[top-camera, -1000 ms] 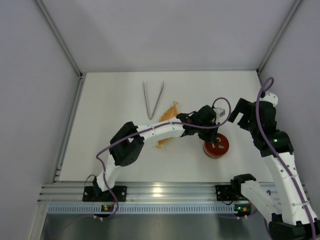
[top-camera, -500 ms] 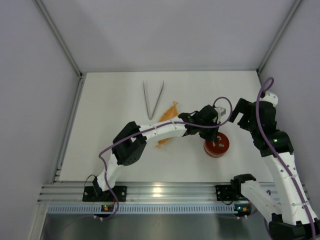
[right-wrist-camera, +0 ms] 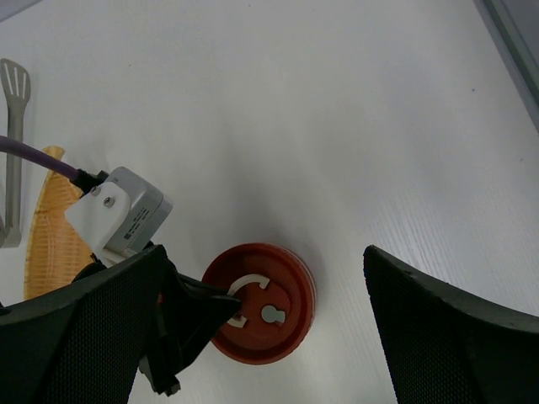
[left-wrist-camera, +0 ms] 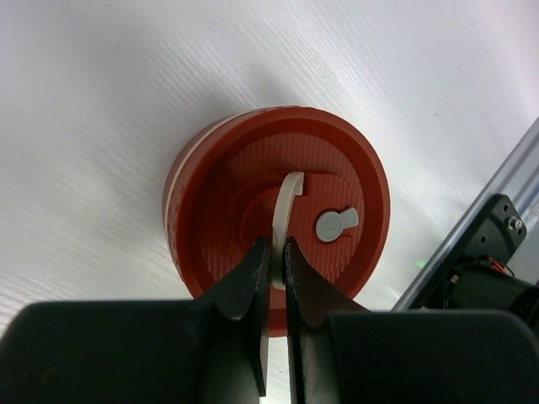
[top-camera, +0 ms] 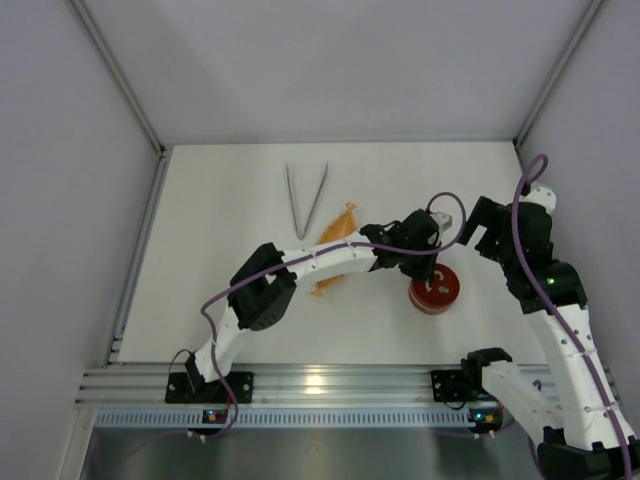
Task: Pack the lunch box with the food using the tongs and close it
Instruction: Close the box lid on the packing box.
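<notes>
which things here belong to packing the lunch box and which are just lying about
Job: lunch box, closed under its red lid; left gripper, pinching the lid's white handle; tongs, untouched at the back.
Lying about: orange leaf-shaped tray. No food visible.

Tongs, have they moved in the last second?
No. The tongs lie where they did, judged against the table's back edge and the tray.
</notes>
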You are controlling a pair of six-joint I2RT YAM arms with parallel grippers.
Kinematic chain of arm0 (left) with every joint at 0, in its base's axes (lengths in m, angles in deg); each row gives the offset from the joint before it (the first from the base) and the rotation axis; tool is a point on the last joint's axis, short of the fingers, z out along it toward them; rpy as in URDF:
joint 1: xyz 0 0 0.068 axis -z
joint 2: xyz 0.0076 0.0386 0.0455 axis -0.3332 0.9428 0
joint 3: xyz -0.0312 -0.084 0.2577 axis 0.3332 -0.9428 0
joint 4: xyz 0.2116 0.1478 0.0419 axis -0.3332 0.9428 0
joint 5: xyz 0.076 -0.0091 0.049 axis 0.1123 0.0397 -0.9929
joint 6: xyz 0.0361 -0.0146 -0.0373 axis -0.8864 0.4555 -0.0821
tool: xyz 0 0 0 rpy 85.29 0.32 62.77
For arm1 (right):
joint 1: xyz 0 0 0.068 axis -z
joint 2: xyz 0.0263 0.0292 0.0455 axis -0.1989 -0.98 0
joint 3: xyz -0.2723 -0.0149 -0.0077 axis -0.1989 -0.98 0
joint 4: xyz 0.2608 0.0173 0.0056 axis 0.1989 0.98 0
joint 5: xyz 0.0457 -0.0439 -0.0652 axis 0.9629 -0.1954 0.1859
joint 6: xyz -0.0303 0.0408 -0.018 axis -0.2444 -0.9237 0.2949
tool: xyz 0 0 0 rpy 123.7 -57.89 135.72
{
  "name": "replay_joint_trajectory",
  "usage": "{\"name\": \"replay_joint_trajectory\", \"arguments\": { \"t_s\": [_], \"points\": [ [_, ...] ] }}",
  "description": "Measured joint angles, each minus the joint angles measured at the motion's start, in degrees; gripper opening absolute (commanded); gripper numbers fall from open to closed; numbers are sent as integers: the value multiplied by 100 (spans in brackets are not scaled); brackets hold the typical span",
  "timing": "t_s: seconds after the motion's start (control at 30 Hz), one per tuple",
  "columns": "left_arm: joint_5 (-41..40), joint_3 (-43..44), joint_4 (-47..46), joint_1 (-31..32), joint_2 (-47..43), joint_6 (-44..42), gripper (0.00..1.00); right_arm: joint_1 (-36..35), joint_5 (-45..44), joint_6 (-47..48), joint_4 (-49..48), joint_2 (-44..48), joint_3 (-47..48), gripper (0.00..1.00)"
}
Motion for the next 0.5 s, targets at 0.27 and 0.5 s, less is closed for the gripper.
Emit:
{"name": "replay_joint_trajectory", "arguments": {
  "t_s": [0.27,0.5],
  "points": [
    [-715,474,367,31,251,4,0,0,-13,-20,-2,-7,-2,100],
    [-1349,544,509,11,251,-2,0,0,-2,-20,-2,-17,-2,99]
  ]
}}
